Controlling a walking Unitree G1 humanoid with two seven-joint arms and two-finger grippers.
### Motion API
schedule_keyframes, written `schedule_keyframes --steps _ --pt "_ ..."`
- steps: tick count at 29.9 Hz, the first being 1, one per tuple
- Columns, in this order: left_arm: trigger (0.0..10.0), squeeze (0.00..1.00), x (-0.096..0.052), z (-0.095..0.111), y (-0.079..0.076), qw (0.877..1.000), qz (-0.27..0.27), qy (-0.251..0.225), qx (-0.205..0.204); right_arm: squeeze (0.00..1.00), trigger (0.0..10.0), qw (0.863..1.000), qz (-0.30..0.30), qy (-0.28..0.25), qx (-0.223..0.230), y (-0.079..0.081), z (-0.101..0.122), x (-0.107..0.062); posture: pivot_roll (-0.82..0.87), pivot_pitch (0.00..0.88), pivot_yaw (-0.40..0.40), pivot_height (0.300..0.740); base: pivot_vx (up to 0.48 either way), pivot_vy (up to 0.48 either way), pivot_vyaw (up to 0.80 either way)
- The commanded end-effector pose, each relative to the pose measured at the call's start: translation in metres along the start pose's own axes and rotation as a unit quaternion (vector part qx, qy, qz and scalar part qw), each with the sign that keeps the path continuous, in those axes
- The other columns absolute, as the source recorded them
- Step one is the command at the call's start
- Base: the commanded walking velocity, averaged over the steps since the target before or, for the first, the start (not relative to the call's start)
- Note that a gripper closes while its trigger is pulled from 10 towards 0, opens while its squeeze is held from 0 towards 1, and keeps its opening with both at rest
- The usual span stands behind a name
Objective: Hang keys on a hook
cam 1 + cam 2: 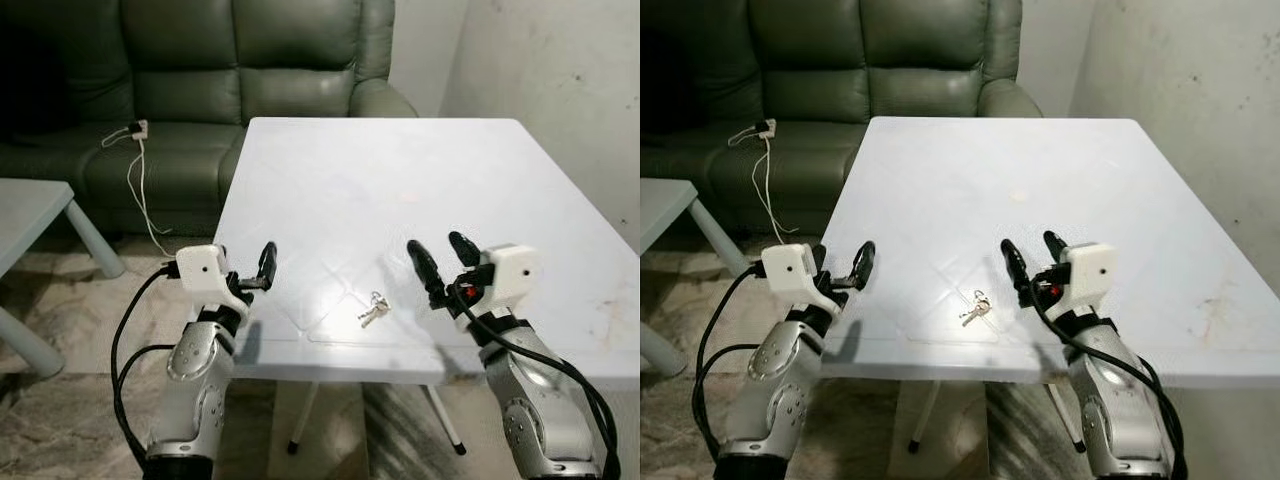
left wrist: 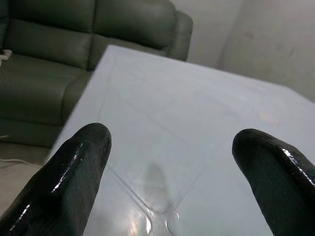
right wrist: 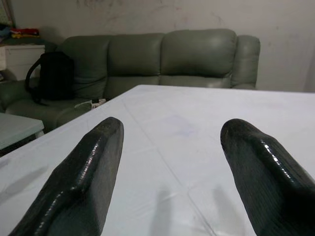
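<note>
A small bunch of silver keys (image 1: pixel 373 310) lies flat on the white table (image 1: pixel 400 180), close to its near edge. My right gripper (image 1: pixel 437 245) hovers just right of the keys, a little above the tabletop, open with nothing between its fingers (image 3: pixel 93 162). My left gripper (image 1: pixel 265 262) is held at the table's near left corner, well left of the keys, also open and empty. In the left wrist view its two black fingers (image 2: pixel 74 167) frame the bare tabletop.
A dark green sofa (image 1: pixel 230 60) stands behind the table, with a white charger and cable (image 1: pixel 140 170) on its seat. A black backpack (image 3: pixel 54 73) rests on the sofa. A pale side table (image 1: pixel 30 215) stands at the left. A wall (image 1: pixel 560 70) rises at the right.
</note>
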State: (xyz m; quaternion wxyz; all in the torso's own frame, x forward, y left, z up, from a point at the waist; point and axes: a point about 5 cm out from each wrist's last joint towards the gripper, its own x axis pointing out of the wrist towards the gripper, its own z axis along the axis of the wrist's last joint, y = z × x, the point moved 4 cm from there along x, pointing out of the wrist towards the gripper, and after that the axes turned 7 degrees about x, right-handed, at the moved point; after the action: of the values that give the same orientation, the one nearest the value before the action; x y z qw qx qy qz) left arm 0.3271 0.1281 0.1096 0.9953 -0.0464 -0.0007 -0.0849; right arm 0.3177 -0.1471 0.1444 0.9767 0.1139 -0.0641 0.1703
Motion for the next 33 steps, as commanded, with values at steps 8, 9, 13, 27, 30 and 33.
schedule_keyframes --steps 8,9,13,27,30,33 --pt "10.0 0.00 -0.009 -0.010 -0.039 0.996 -0.083 0.014 0.040 0.00 10.0 0.999 0.026 0.034 -0.021 -0.002 -0.002 0.009 -0.02 0.000 -0.046 0.740 0.000 0.000 0.00" --pt "10.0 0.00 -0.011 -0.011 -0.042 0.995 -0.088 0.015 0.041 0.00 10.0 0.998 0.038 0.044 -0.028 0.001 -0.005 0.009 -0.02 0.000 -0.046 0.740 0.000 0.000 0.00" --pt "10.0 0.00 -0.017 -0.012 -0.048 0.994 -0.096 0.016 0.043 0.00 10.0 0.994 0.060 0.072 -0.055 0.004 -0.013 0.012 -0.01 0.000 -0.053 0.740 0.000 0.000 0.00" --pt "10.0 0.00 -0.029 -0.014 -0.047 0.996 -0.082 0.022 0.041 1.00 10.0 0.986 0.092 0.126 -0.062 0.011 -0.038 0.031 0.03 0.015 -0.087 0.740 0.000 0.000 0.00" --pt "10.0 0.00 -0.029 -0.013 -0.046 0.996 -0.080 0.022 0.040 0.00 10.0 0.982 0.089 0.161 -0.048 0.019 -0.055 0.036 0.03 0.016 -0.088 0.740 0.000 0.000 0.00" --pt "10.0 0.00 -0.029 -0.012 -0.046 0.996 -0.078 0.021 0.038 0.00 10.0 0.980 0.093 0.168 -0.044 0.023 -0.061 0.036 0.04 0.021 -0.090 0.740 0.000 0.000 0.00"
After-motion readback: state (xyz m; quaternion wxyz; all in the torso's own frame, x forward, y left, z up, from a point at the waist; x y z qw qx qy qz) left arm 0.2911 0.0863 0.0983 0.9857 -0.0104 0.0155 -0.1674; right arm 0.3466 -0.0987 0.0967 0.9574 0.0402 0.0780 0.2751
